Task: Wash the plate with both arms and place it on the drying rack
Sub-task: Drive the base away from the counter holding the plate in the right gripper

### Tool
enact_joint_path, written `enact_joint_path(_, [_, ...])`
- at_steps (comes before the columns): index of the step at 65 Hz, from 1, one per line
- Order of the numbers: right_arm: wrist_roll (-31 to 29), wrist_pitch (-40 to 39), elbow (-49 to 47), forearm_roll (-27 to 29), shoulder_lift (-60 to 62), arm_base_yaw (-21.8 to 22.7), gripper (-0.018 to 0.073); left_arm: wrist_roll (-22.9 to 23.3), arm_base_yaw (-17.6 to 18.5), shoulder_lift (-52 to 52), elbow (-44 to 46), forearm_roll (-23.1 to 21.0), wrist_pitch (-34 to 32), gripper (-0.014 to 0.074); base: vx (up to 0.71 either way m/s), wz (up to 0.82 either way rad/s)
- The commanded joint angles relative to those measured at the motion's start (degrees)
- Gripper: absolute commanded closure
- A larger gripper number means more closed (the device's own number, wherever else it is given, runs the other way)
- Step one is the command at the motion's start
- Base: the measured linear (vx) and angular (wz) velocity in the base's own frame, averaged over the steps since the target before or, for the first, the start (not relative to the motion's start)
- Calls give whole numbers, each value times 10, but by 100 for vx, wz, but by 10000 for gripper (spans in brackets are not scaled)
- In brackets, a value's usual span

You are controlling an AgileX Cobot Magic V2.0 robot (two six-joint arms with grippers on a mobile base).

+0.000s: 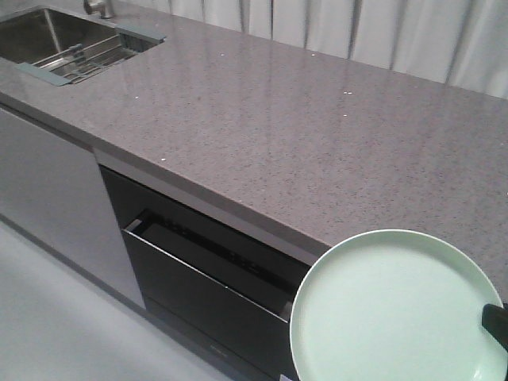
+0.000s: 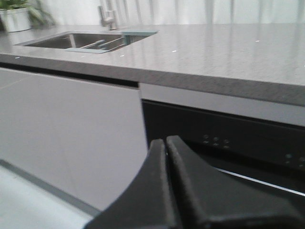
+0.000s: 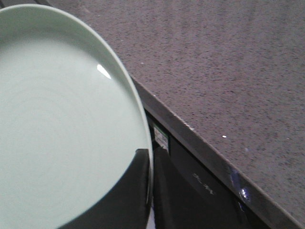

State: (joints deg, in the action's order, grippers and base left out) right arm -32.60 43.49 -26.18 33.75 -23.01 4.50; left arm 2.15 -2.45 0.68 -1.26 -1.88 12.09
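Note:
The pale mint-green plate [image 1: 393, 309] hangs in the air in front of the counter's edge at the lower right, face up. My right gripper [image 3: 151, 167] is shut on the plate [image 3: 62, 124], its jaws pinching the rim; only its tip [image 1: 496, 321] shows in the front view. My left gripper [image 2: 166, 148] is shut and empty, held low in front of the cabinets, facing the black appliance. The drying rack [image 1: 79, 59] of steel bars with grey-green end pieces sits over the sink at the far left, and its edge shows in the left wrist view [image 2: 102, 44].
A long speckled grey counter [image 1: 302, 119] runs across the scene. A steel sink [image 1: 40, 36] with a tap [image 2: 108, 16] lies at its left end. A black dishwasher [image 1: 206, 270] stands shut under the counter. A potted plant [image 2: 16, 14] stands beyond the sink.

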Motion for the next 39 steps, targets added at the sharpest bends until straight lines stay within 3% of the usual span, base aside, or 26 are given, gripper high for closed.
enact_joint_path(1, [-5, -34, -15, 20, -3, 4, 561, 4, -1, 8, 12, -1, -40, 603, -12, 45])
enact_joint_path(39, [-5, -34, -15, 20, -3, 4, 561, 4, -1, 8, 12, -1, -40, 603, -9, 41])
